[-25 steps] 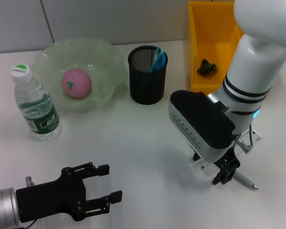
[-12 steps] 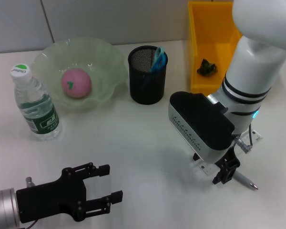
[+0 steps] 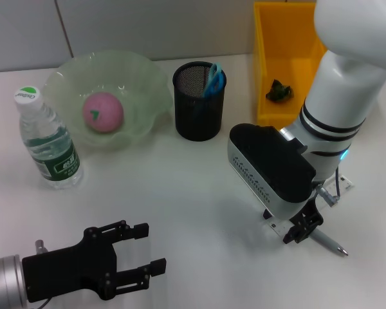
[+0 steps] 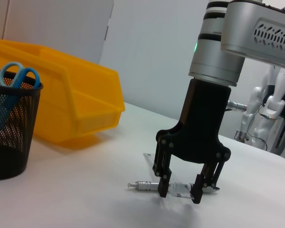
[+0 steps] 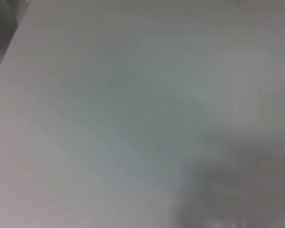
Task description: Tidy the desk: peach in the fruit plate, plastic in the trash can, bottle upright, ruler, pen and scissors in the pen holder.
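While the right gripper [image 4: 180, 190] is spread astride the thin, slippery, flat-lying ruler [image 4: 173, 186], an edge pinch is judged necessary; the left gripper [image 3: 141, 254] is parked, spread.

peach [image 3: 103, 111] in fruit plate [image 3: 64, 77] | scissors [image 3: 213, 78] in pen holder [image 3: 198, 122]
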